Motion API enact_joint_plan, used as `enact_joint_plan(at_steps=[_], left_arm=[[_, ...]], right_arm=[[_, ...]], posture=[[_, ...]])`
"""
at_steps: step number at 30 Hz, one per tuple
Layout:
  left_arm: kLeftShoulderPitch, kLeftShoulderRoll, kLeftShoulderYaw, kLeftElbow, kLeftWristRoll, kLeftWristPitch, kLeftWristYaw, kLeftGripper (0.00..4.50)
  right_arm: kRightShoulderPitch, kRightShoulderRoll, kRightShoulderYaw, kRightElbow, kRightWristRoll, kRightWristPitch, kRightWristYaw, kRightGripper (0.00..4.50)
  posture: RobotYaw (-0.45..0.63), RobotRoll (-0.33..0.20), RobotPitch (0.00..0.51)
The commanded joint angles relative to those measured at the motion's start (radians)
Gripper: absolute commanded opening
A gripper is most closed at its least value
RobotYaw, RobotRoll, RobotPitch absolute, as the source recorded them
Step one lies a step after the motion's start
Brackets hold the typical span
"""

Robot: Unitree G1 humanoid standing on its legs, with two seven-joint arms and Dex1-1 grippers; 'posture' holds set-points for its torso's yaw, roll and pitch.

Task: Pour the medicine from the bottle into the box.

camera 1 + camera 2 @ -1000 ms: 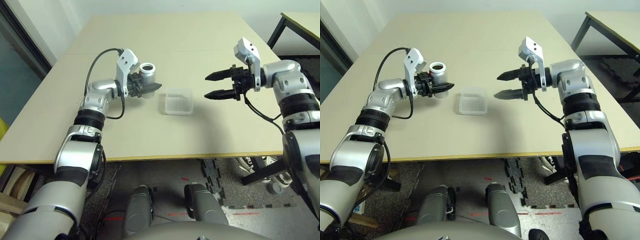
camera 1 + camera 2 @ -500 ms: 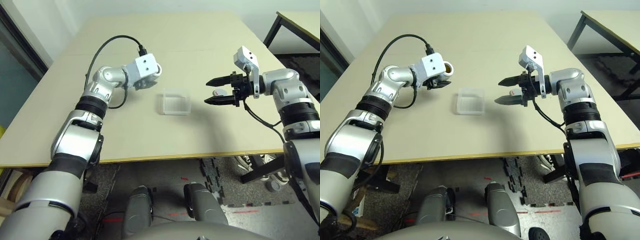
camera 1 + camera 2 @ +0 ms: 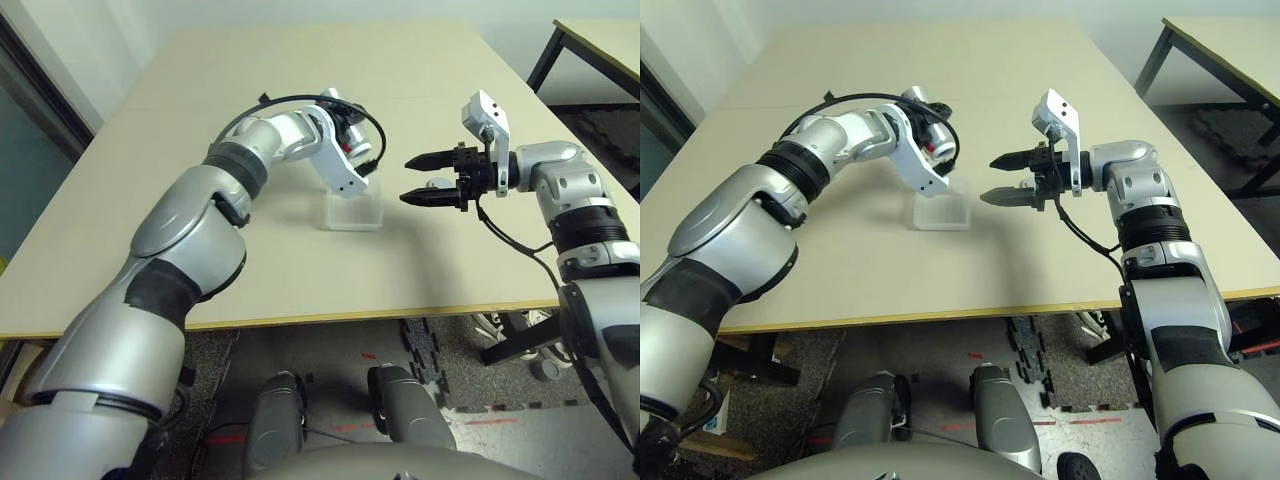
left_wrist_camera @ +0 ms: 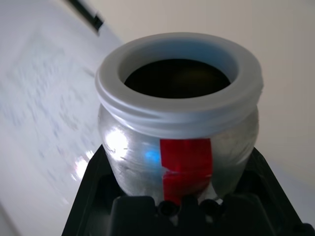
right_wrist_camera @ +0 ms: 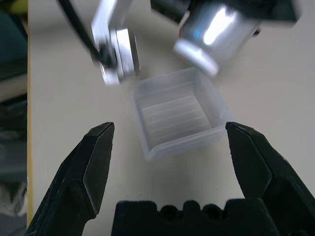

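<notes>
Silver bottle (image 4: 178, 132) in left tool (image 4: 182, 201), mouth tilted toward clear box (image 5: 176, 113)

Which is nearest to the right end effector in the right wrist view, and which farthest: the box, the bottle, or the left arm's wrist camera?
1. The box, directly ahead of the right end effector.
2. The bottle and the left arm's wrist camera, both beyond the box; too close to call.
</notes>
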State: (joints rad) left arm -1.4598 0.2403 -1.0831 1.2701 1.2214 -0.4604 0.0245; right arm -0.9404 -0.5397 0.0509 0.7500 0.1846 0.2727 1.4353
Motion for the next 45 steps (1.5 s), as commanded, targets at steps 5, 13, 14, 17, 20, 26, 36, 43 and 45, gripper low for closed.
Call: enact_joint_plan(at_steps=[5, 13, 14, 17, 20, 26, 36, 43, 45], left_arm=[[-0.060, -0.037, -0.023, 0.061, 0.030, 0.004, 0.019, 2.68], [-0.041, -0.023, 0.091, 0.070, -0.095, -0.052, -0.109, 2.68], [-0.032, -0.020, 0.152, 0.075, -0.161, -0.058, -0.174, 2.68], [-0.003, -0.012, 0.330, 0.080, -0.349, -0.047, -0.351, 2.68], [0.021, -0.017, 0.556, 0.073, -0.585, 0.040, -0.576, 2.68], [0.061, -0.005, 0.855, 0.031, -0.887, 0.305, -0.797, 2.68], [0.253, 0.033, 1.074, -0.198, -1.139, 0.627, -0.867, 2.68], [0.418, 0.043, 1.196, -0.451, -1.287, 0.817, -0.777, 2.68], [0.471, 0.052, 1.211, -0.515, -1.308, 0.841, -0.750, 2.68]], right_arm=[[0.011, -0.009, -0.013, -0.043, 0.029, 0.028, -0.012, 4.50], [0.011, 0.000, -0.009, -0.038, 0.035, 0.030, -0.026, 4.50], [0.010, 0.003, -0.007, -0.033, 0.034, 0.028, -0.027, 4.50], [0.011, 0.007, -0.004, -0.028, 0.032, 0.026, -0.029, 4.50], [0.009, 0.013, -0.004, -0.013, 0.028, 0.020, -0.033, 4.50], [0.002, 0.024, -0.005, 0.019, 0.025, 0.006, -0.043, 4.50], [-0.013, 0.028, -0.003, 0.079, 0.012, -0.033, -0.044, 4.50], [-0.014, 0.028, 0.003, 0.104, -0.004, -0.059, -0.039, 4.50], [-0.007, 0.028, 0.004, 0.104, -0.009, -0.067, -0.037, 4.50]], posture=[[-0.26, 0.000, 0.053], [-0.23, 0.000, 0.061], [-0.23, 0.000, 0.061], [-0.22, 0.000, 0.062], [-0.21, 0.000, 0.061], [-0.21, 0.000, 0.061], [-0.19, 0.000, 0.065], [-0.19, 0.000, 0.066], [-0.19, 0.000, 0.066]])
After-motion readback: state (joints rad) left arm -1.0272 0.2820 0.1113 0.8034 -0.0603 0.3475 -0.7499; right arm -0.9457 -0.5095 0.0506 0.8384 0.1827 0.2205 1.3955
